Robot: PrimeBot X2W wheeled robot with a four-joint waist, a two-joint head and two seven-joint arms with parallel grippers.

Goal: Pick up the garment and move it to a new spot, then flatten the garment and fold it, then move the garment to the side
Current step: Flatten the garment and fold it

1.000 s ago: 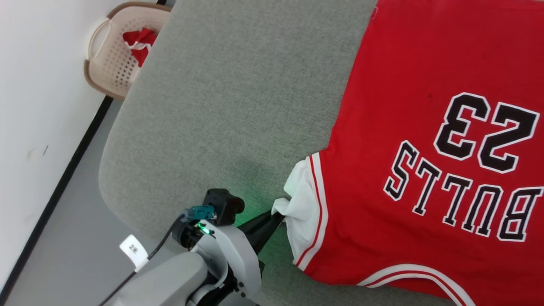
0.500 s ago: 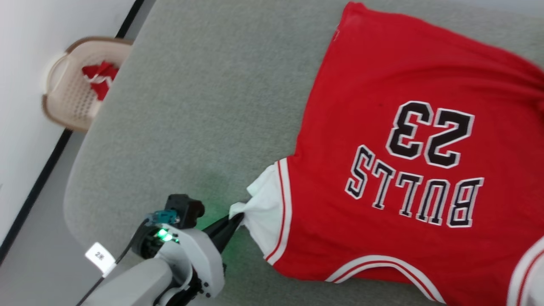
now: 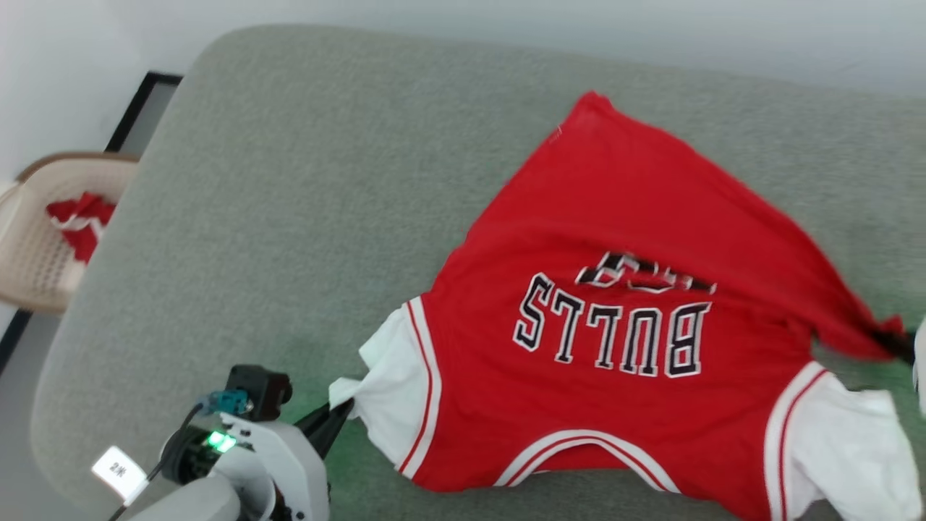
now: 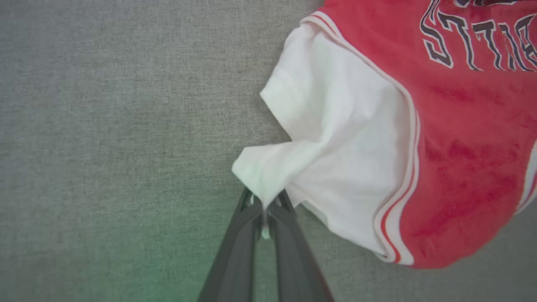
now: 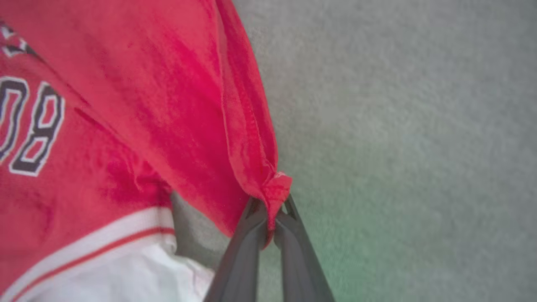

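Observation:
The garment [image 3: 636,239] is a red jersey with white sleeves and black-and-white BULLS lettering, spread on the grey table with its number folded under a crease. My left gripper [image 3: 340,414] is shut on the tip of the near white sleeve [image 4: 331,147]; the wrist view has the cloth pinched between the fingertips [image 4: 265,209]. My right gripper [image 3: 901,346] at the right edge is shut on a bunched red corner of the hem [image 5: 275,191], pulled taut toward the right gripper [image 5: 270,212]. The other white sleeve [image 3: 854,441] lies at the lower right.
A beige perforated basket [image 3: 29,253] with a red-and-white cloth wad [image 3: 76,221] stands on the floor left of the table [image 3: 289,181]. A white wall runs along the left and back. The table's left half is bare grey fabric.
The head camera has swung, shifting the whole picture. The jersey's far red part has been drawn toward the right and creased over the number 23. Both grips hold.

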